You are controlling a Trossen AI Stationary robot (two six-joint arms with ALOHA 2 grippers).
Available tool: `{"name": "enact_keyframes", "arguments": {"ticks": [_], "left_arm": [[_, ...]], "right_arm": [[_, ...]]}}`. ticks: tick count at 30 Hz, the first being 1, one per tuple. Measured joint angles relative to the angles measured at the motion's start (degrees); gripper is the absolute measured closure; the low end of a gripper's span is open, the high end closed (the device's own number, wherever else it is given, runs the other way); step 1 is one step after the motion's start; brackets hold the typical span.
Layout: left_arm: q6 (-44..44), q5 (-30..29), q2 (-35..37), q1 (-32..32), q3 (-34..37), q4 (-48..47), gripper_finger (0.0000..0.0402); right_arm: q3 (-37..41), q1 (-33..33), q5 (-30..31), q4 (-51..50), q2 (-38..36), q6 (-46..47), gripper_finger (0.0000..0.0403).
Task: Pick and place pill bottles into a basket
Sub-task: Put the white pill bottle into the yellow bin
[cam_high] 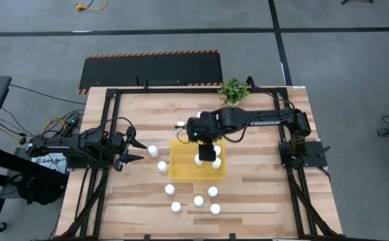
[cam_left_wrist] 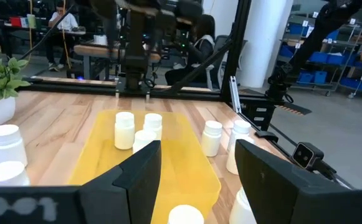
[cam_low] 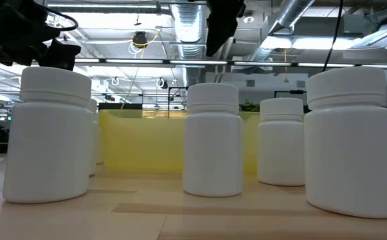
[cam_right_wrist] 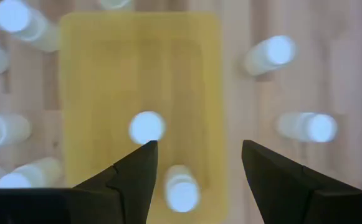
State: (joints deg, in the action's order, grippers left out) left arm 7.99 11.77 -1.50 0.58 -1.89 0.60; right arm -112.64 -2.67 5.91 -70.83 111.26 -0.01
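Observation:
The yellow tray [cam_high: 181,164] lies in the middle of the table. Three white pill bottles stand upright in it; one [cam_right_wrist: 147,127] shows just ahead of my right gripper's fingers. Several more bottles stand on the wood around the tray, some left of it [cam_high: 152,151] and some near the table's front edge [cam_high: 198,200]. My right gripper [cam_high: 207,152] hangs above the tray, pointing down, open and empty [cam_right_wrist: 199,146]. My left gripper [cam_high: 132,148] waits at the table's left, level, open and empty [cam_left_wrist: 196,149], pointing toward the tray [cam_left_wrist: 106,155].
A small green potted plant [cam_high: 233,90] stands at the table's far edge, behind the tray. A black frame runs around the tabletop [cam_high: 181,88]. In the low view, large bottles [cam_low: 212,140] stand in front of the tray [cam_low: 146,143]. People sit in the room beyond.

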Motion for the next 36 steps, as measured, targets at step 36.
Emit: {"name": "enact_keyframes", "arguments": {"ticks": [36], "left_arm": [[-5.72, -1.70, 0.01, -0.04, -0.04, 0.68, 0.0208]], "right_arm": [[0.32, 27.76, -9.72, 8.94, 2.50, -22.44, 0.0166]]}}
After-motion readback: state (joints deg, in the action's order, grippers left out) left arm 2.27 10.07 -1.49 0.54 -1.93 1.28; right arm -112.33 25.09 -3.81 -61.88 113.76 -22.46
